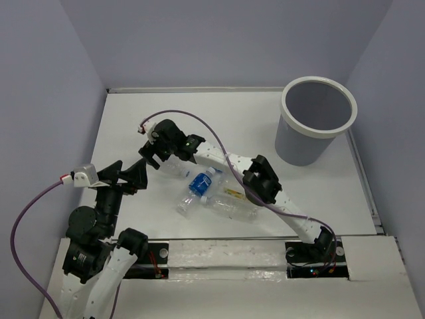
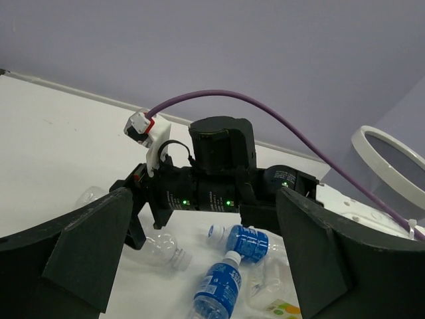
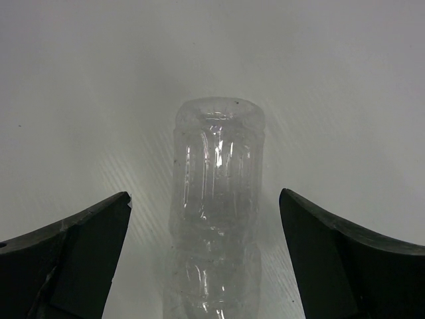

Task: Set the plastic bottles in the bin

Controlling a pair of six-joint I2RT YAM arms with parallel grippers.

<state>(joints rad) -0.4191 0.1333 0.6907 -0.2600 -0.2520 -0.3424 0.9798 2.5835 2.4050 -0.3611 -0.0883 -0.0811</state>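
The left tool [image 1: 133,174] hangs spread wide, holding nothing. The right tool [image 3: 204,196], equally spread, straddles a clear bottle [image 3: 216,166] lying on the tabletop [image 3: 66,100] without touching it. More plastic bottles [image 1: 200,184] lie just right, the bin [image 1: 317,131] well apart at far right.

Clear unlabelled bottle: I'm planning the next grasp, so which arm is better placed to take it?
Right. The right gripper, open, frames the clear bottle between its fingers in its wrist view. The left gripper, also open, sits back, holding nothing.
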